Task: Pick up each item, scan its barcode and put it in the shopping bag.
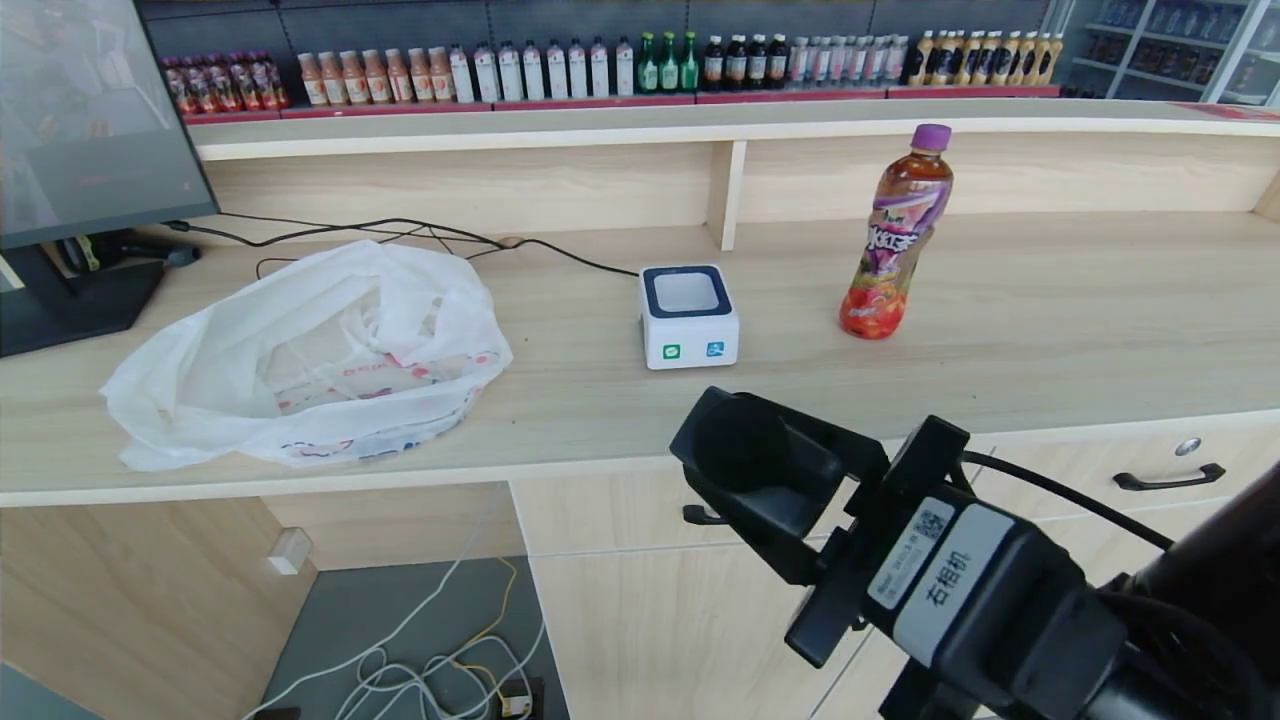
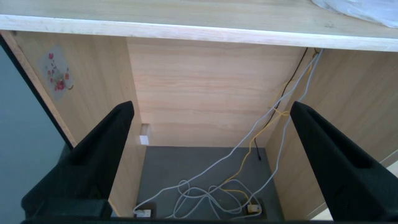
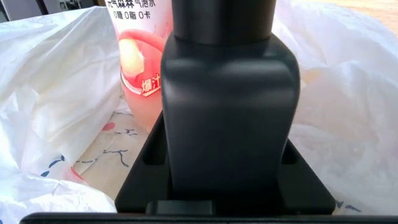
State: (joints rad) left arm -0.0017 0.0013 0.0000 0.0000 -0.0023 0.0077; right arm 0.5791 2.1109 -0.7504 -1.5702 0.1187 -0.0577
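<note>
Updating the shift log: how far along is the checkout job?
Done: a pink bottle seems already in the bag. In hand: a black handheld device in the right gripper; left gripper open under the counter. Left: the purple-capped bottle right of the scanner, to scan and bag.

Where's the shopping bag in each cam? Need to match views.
Head: shopping bag on the counter, left of the scanner.
Left wrist: bag's white edge on the countertop, above the cables.
Right wrist: bag's white plastic beside a pink bottle.
Shared landmark: counter's front edge, head and left wrist.
</note>
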